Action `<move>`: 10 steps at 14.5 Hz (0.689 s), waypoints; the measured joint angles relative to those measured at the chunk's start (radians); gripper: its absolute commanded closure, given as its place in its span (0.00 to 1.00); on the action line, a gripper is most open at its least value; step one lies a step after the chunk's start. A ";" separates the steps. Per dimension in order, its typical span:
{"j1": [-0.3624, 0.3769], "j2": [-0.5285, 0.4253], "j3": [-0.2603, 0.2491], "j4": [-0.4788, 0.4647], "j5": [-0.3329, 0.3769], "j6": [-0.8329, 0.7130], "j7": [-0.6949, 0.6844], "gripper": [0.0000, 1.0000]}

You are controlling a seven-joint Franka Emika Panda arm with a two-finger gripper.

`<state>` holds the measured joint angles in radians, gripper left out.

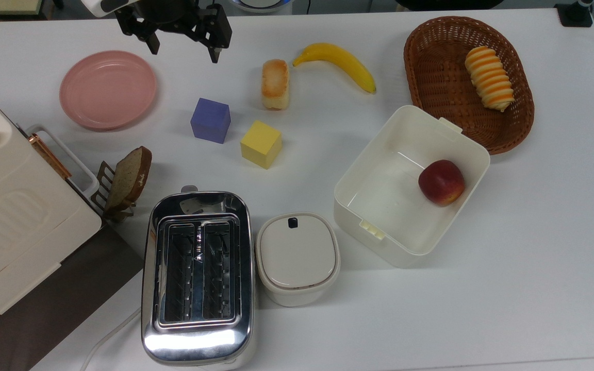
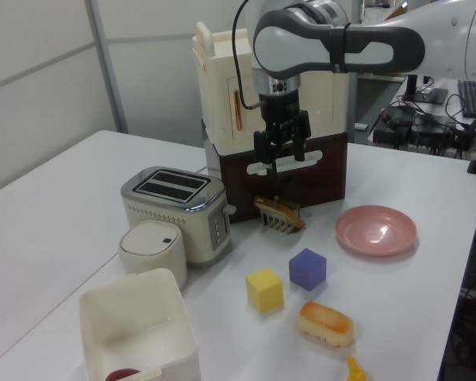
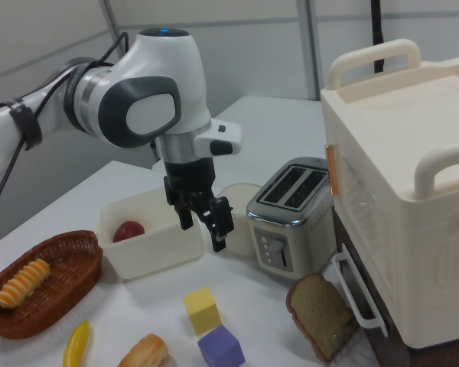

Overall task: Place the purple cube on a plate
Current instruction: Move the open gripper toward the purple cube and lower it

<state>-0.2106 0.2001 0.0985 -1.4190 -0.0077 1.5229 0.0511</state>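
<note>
**Above the worktop, empty jaws wait to take the purple cube**

Above the worktop's far edge, in the top view, the gripper [image 1: 183,46] hangs with its jaws spread wide and nothing between them. It sits high, between the plate [image 1: 72,100] and the bread roll [image 1: 275,83], well apart from both.

The purple cube [image 1: 210,120] rests flat on the worktop [image 1: 534,247], below the gripper in the top view and to the plate's right. The yellow cube [image 1: 261,144] lies near it but not touching.

The step in hand looks like the approach for a grasp. To do it well, the jaws should come straight down over the purple cube, lined up with two of its flat parallel sides, keeping away from the yellow cube. The block looks solid and sharp-edged, so a firm square grip should hold. Then comes a short carry to the top view's left, high enough to pass the plate's raised rim.

Counted: two cubes, one plate, one roll, one banana [image 1: 338,64], one wicker basket [image 1: 431,31] holding one striped pastry [image 1: 489,77], one open white box [image 1: 379,206] holding one apple [image 1: 441,182], one toaster [image 1: 196,278], one lidded white pot [image 1: 297,257], one slice of bread [image 1: 131,178].
</note>
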 measured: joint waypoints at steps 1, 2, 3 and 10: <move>0.000 -0.002 -0.001 0.000 0.000 0.000 0.000 0.00; 0.000 -0.003 -0.001 -0.001 0.000 0.000 -0.001 0.00; 0.000 -0.003 -0.001 -0.003 0.000 0.000 -0.002 0.00; 0.005 -0.002 0.007 -0.040 0.000 0.000 -0.021 0.00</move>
<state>-0.2051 0.1978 0.1056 -1.4595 -0.0082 1.5228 0.0301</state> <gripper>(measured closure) 0.000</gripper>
